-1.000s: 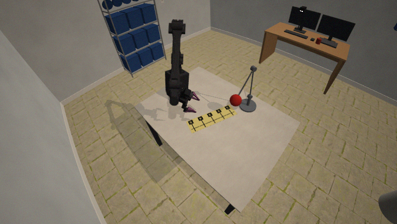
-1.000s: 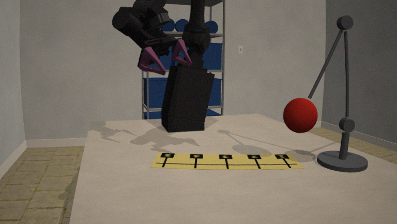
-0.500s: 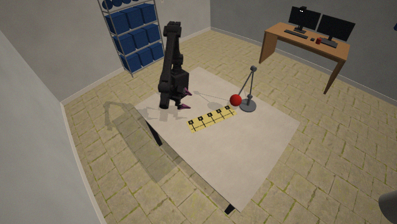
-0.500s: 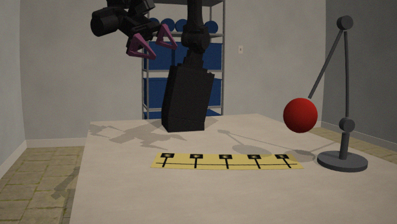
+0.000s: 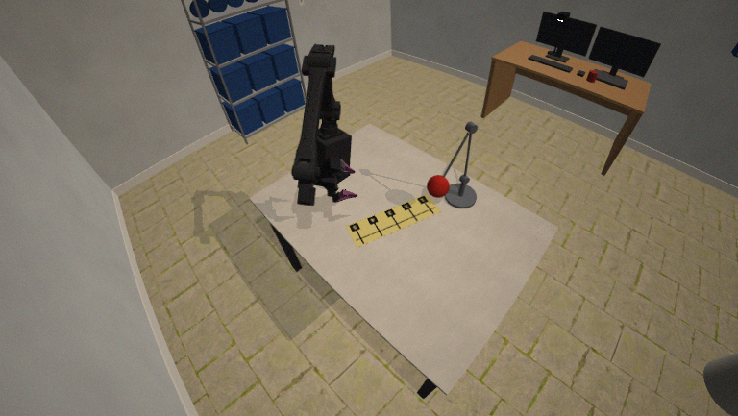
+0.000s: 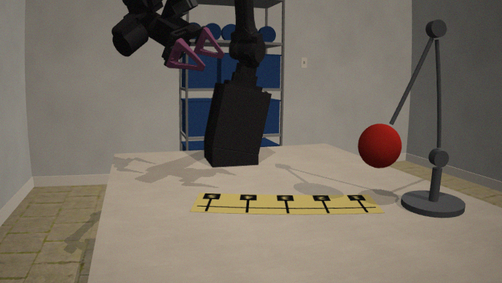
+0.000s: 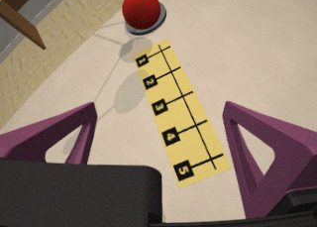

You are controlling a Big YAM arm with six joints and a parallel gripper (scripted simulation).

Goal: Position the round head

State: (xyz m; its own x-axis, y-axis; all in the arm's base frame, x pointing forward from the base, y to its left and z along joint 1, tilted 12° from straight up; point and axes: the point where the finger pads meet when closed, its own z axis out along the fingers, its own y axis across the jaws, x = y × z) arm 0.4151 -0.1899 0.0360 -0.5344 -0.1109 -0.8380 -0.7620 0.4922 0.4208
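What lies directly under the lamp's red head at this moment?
The red head hangs free above the bench, near the yellow strip's end closest to the foot. Below it is only its shadow on bare bench. The open gripper is far off.

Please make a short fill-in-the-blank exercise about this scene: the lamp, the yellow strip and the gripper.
1. The lamp head is coloured ____.
2. The yellow strip carries ____ numbered lines.
3. The gripper is open and holds ____.
4. The head hangs in the air, nearest the strip's end beside the lamp's ____.

Missing words: red; five; nothing; foot
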